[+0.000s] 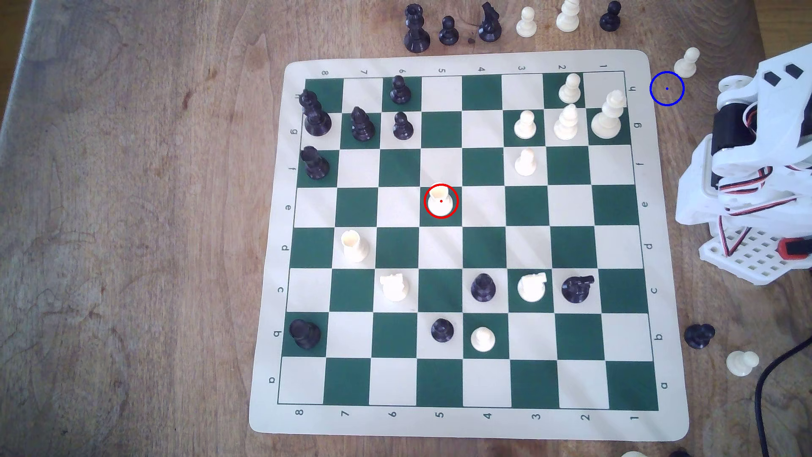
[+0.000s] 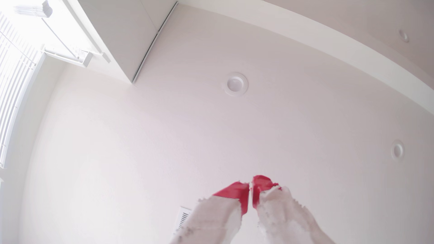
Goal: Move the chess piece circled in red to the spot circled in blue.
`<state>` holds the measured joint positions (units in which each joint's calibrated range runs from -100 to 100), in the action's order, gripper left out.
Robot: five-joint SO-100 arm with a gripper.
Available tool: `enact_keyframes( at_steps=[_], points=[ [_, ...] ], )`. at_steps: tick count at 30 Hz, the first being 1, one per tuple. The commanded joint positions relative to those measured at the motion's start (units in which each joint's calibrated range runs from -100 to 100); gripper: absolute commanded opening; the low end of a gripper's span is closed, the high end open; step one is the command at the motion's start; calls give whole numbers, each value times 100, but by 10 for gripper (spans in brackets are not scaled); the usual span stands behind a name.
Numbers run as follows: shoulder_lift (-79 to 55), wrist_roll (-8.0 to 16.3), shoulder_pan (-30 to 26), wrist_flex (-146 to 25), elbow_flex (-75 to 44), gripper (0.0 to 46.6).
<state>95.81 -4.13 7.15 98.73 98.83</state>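
The chess piece circled in red (image 1: 440,203) is a small cream-white rook standing on a green square near the middle of the chessboard (image 1: 465,239). The spot circled in blue (image 1: 667,88) is bare brown wood just off the board's far right corner in the exterior view. My white arm (image 1: 747,167) is folded up at the exterior view's right edge, well away from the rook. In the wrist view my gripper (image 2: 250,185) points at the ceiling, its red-tipped fingers (image 2: 234,191) closed together with nothing between them.
A white pawn (image 1: 686,62) stands right beside the blue circle. Captured pieces line the table beyond the board's far edge. A black piece (image 1: 698,335) and a white piece (image 1: 741,362) lie off the board's right side, near a black cable (image 1: 766,386). Several pieces fill the board.
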Motion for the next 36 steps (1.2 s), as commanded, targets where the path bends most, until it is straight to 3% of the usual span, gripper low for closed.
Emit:
enact_keyframes(
  at_steps=[1, 10, 24, 32, 33, 36],
  points=[
    [3, -20, 125, 37, 117, 2],
    [-6, -20, 39, -3108, -309, 2],
    [-14, 29, 642, -11789, -2503, 2],
    [-880, 39, 431, -14008, -3355, 3],
    [-1449, 278, 274, -14254, -3745, 21],
    [-2357, 611, 86, -14377, -4307, 70]
  ],
)
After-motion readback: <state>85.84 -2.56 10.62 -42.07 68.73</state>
